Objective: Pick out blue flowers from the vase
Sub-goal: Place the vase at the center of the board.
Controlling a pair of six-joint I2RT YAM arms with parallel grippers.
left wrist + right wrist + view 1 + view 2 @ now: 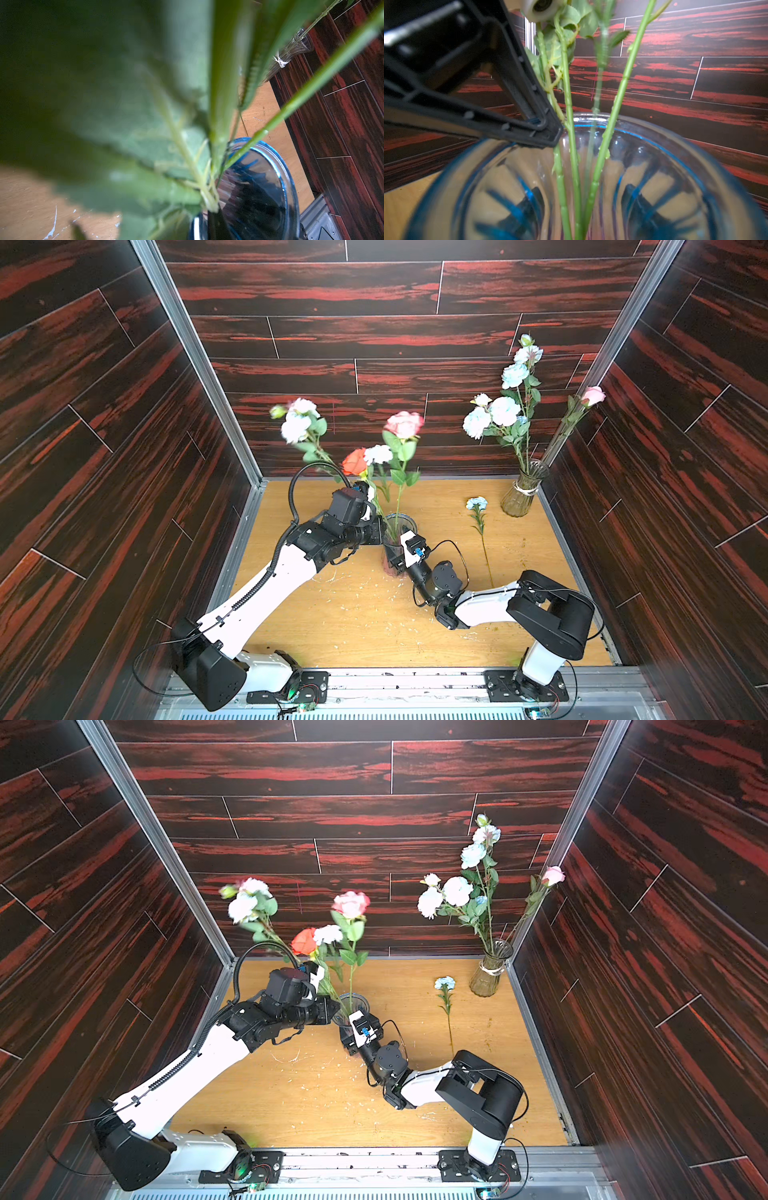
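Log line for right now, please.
left tool: shut on blue spray stem | right tool: gripping front vase | spray: not yet out

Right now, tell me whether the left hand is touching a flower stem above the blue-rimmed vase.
Touching. The right wrist view shows the left hand, tips closed, pinching a leafy green stem just above the vase rim.

Glossy ribbed glass vase (pixel 675 158), scuffed matt wooden tabletop (pixel 353 614), glossy wood-grain walls (pixel 374 290), brushed metal corner posts (pixel 195 352)
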